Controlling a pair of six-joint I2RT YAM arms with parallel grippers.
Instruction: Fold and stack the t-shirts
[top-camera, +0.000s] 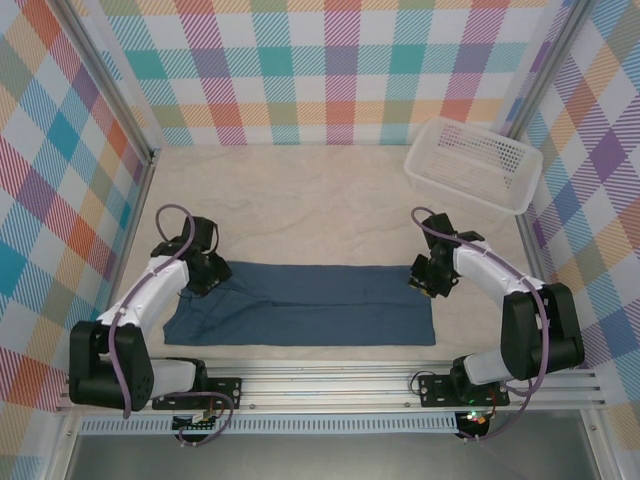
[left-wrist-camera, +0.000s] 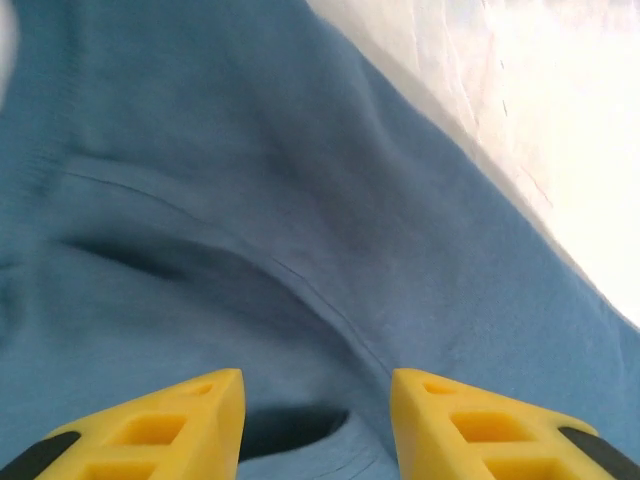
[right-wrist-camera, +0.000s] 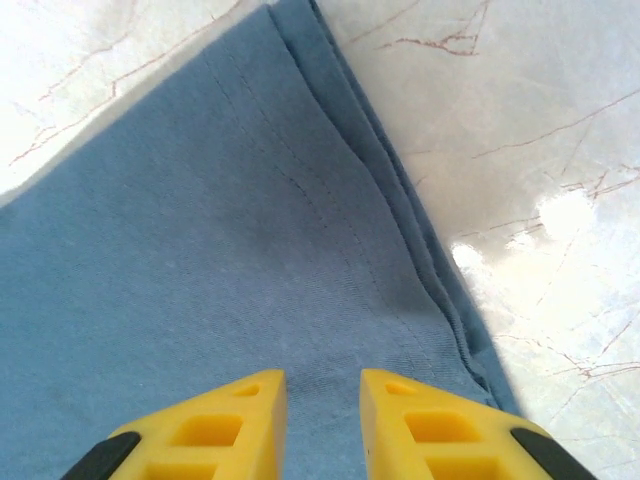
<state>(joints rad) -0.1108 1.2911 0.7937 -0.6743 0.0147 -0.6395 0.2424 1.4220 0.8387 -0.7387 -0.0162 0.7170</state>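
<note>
Top external: matte blue t-shirt (top-camera: 320, 305) folded into a flat band; left pincer (left-wrist-camera: 317, 420) and right pincer (right-wrist-camera: 322, 425) slightly parted, empty.

You have 3 pastel plaid walls (top-camera: 340, 60) around a cream table (top-camera: 300, 200), evenly lit, with an aluminium rail (top-camera: 340, 385) along its near edge.

The plain slate-blue t-shirt (top-camera: 310, 305) lies flat, folded into a wide band, creased at its left end, well apart from the basket (top-camera: 462, 188).

Bright even light, blown-out glare, soft close-up blur
</note>
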